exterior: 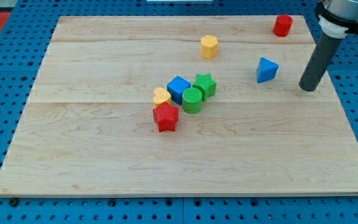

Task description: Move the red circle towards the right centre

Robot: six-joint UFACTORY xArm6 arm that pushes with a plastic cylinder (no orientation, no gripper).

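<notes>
The red circle stands near the top right corner of the wooden board. My tip rests on the board at the right side, below and to the right of the red circle and apart from it. A blue triangle lies just left of my tip, with a gap between them.
A yellow hexagon sits at the top centre. A cluster in the middle holds a blue cube, a green star, a green circle, a yellow heart and a red star. Blue pegboard surrounds the board.
</notes>
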